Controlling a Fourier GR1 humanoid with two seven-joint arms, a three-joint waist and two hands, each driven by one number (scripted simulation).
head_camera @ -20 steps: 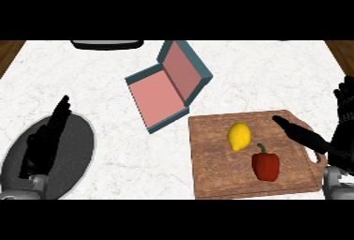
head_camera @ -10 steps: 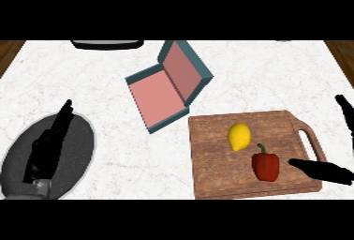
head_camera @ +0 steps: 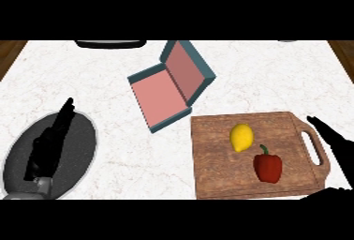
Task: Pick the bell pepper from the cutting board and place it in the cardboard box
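Two hands showing, one at each side of the counter (head_camera: 228, 61). Lying red and untouched on the wooden cutting board (head_camera: 214, 183), toward its lower right part: the bell pepper (head_camera: 268, 167), green stem pointing up the view. Sitting just up and left of it on the same board, close but apart: a yellow lemon (head_camera: 240, 137). Reaching in along the board's handle side at the right edge: the right hand (head_camera: 337, 143), fingers straight and spread wide, holding nothing, one dark tip over the handle area, another part showing at the lower right corner; near the pepper but not touching it. Resting over a dark oval plate (head_camera: 79, 150) at the lower left: the left hand (head_camera: 50, 140), fingers straight and close together, pointing up the view, holding nothing. Lying open on the marble above and left of the board: the cardboard box (head_camera: 166, 93), pink inside with teal outer walls, lid raised at the right side, one corner just beside the board's upper left corner. Showing at the top edge: a dark rounded object (head_camera: 110, 43), too cut off to identify.
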